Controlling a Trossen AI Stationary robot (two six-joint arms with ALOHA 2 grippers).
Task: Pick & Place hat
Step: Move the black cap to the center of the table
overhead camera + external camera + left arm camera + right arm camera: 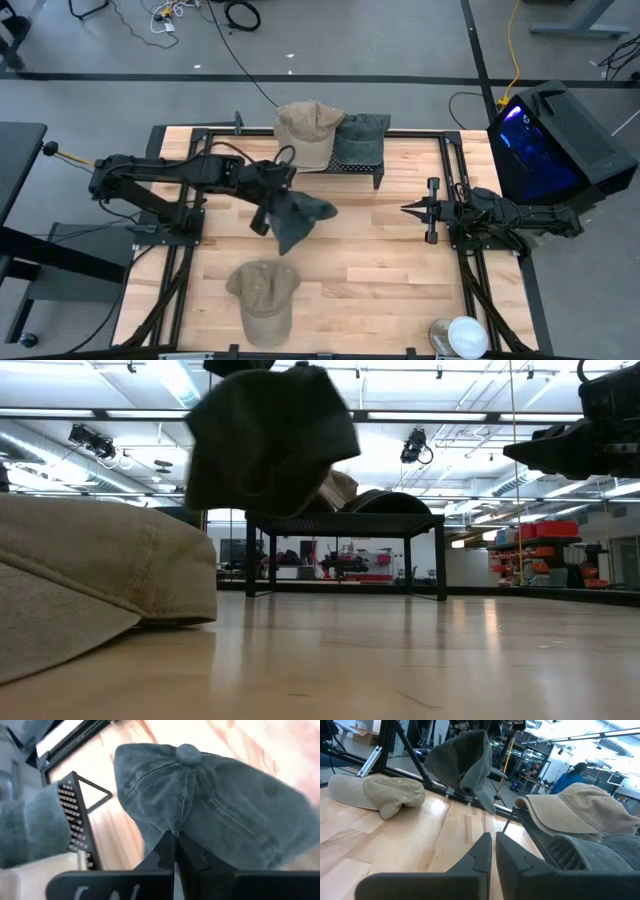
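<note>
Carry step: a dark cap hangs in the left claw above mid-table.

The wooden table (380, 280) fills the middle of the frame, a black rack (355, 165) at upper centre bearing a tan hat (308, 128) and a grey one (362, 135). Another tan hat (264, 295) lies at lower centre. The dark hat (298, 217) hangs clear of the wood, pinched in the clamped-shut left gripper (268, 200) (centre-left). The right gripper (412, 210), closed and empty, waits centre-right. Next likely comes carrying it to a free spot, lowering, then releasing.
</note>
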